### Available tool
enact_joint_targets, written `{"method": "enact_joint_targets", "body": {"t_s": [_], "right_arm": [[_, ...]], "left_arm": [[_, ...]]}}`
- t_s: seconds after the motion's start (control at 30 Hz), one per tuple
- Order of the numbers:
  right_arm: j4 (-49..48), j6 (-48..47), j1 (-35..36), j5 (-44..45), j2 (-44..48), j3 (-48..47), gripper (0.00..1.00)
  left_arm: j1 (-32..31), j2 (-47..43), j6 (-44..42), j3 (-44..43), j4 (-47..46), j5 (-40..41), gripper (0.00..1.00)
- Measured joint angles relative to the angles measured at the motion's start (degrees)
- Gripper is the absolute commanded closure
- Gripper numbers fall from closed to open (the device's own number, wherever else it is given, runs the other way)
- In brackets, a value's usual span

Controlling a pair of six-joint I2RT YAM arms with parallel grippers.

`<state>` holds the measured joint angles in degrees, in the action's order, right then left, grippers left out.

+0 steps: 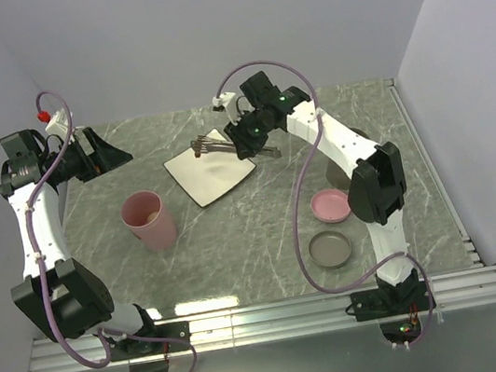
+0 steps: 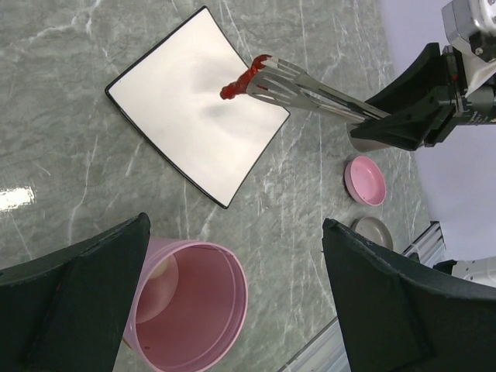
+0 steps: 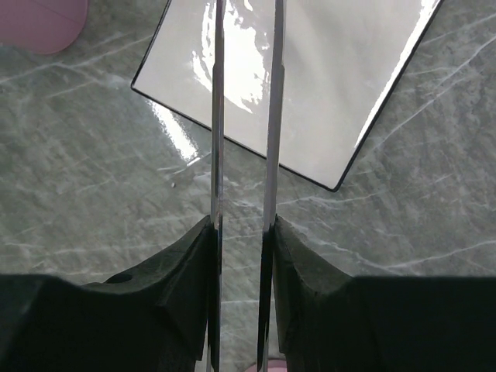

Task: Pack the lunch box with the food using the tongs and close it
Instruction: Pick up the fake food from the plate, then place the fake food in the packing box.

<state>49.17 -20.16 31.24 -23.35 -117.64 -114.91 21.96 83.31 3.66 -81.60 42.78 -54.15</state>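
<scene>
Marble table (image 1: 237,235), grey-green, pale walls behind.
Tongs (image 2: 310,89): pinched between the right gripper (image 3: 242,232) fingers, arms nearly together, tips clamped on a red piece (image 2: 242,79) over the plate (image 2: 178,116) edge; contact with the plate cannot be told.
Left gripper (image 1: 104,157): jaws wide, empty.
Cup (image 1: 156,233): pink, upright, something pale inside, unclear.
Pink dish (image 1: 332,215), grey dish (image 1: 333,265): right of the plate.
Tongs' axis in the top view: left-right, tips left.
</scene>
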Motion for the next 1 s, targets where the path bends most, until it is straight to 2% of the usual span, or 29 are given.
{"method": "enact_joint_targets", "body": {"t_s": [0.23,0.5,0.8,1.0], "right_arm": [[2.45,1.18,-0.22,-1.25,4.61,2.71,0.71],[3.8,2.6,-4.28,-3.23,22.64,13.4,0.72],[6.08,2.8,-18.45,-4.79,42.73,25.18,0.72],[9.86,2.32,-30.36,-4.57,50.69,31.93,0.72]], "left_arm": [[0.0,-0.33,0.04,0.17,-0.09,0.17,0.0],[0.0,-0.33,-0.07,1.01,-0.02,0.83,0.01],[-0.2,-0.33,-0.07,1.03,-0.17,0.92,0.01],[-1.36,-0.33,-0.28,1.73,-0.5,1.51,0.01]]}}
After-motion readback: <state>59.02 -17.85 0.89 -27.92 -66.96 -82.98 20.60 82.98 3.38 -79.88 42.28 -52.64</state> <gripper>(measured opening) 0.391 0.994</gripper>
